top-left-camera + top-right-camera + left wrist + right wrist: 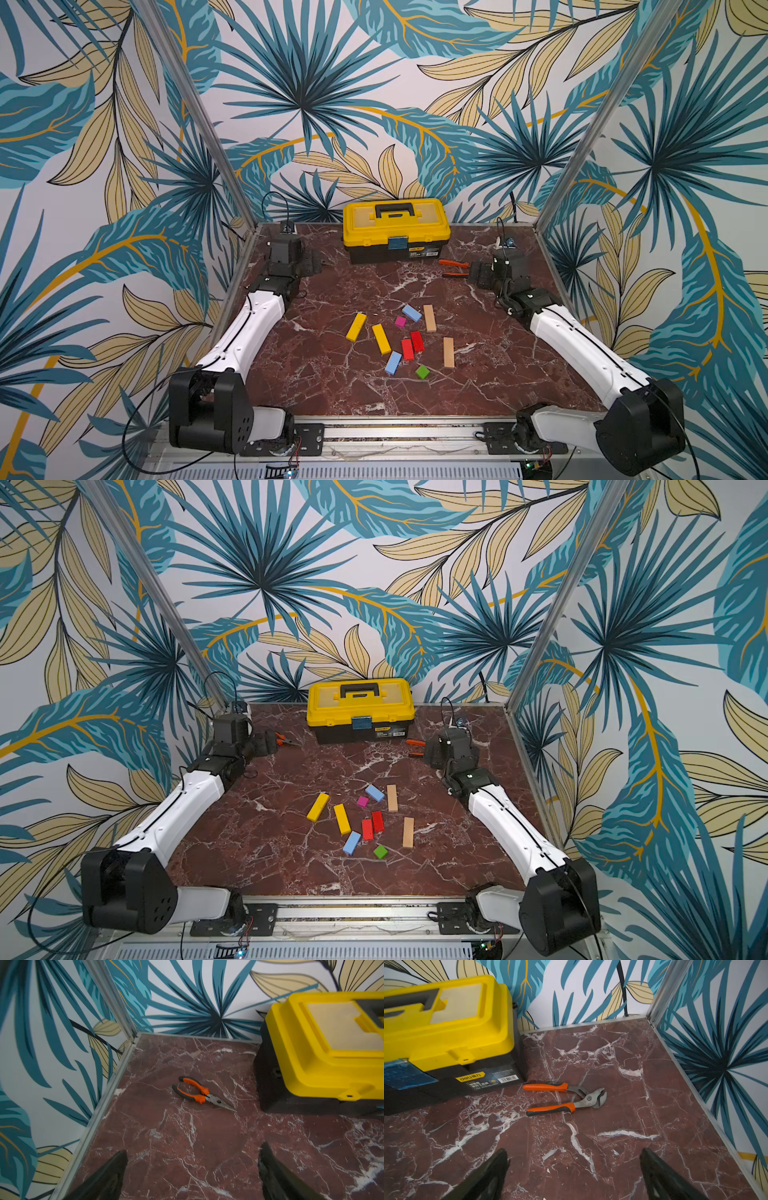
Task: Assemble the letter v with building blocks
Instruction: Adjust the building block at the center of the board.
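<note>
Red marble worktop [332,386]: blocks [407,349] are scattered at centre, no V begun. The left fingers [108,1174] and right fingers [488,1176] are held spread and empty, well apart from them. A yellow bar [356,327] is judged the first to be reached.

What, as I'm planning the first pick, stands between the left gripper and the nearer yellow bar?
Nothing visible does. Only bare table lies between the open left gripper and that yellow bar. The needle-nose pliers lie ahead of the gripper, toward the back corner, off that path.
</note>
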`<act>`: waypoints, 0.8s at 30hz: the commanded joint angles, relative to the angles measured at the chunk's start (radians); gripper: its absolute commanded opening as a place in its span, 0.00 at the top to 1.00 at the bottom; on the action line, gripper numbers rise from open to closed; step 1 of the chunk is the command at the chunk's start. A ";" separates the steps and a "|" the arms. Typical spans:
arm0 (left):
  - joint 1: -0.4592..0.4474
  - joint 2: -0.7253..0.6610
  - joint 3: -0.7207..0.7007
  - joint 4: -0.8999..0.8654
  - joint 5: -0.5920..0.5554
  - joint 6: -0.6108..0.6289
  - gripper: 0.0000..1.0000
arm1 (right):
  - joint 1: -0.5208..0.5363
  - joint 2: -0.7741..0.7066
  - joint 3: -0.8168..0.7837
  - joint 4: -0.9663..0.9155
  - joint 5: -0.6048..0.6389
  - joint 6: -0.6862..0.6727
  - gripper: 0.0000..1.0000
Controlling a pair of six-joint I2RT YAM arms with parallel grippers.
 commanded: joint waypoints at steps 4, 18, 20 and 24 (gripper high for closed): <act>-0.070 0.060 0.028 -0.138 -0.001 -0.046 0.00 | 0.003 0.031 0.021 -0.097 0.019 0.054 0.01; -0.242 0.211 0.154 -0.327 0.037 -0.103 0.04 | 0.003 0.040 0.014 -0.172 0.041 0.082 0.01; -0.263 0.228 0.152 -0.359 0.060 -0.115 0.05 | 0.003 0.040 0.010 -0.182 0.041 0.085 0.01; -0.320 0.260 0.116 -0.387 0.070 -0.136 0.05 | 0.003 0.040 0.002 -0.205 0.042 0.095 0.00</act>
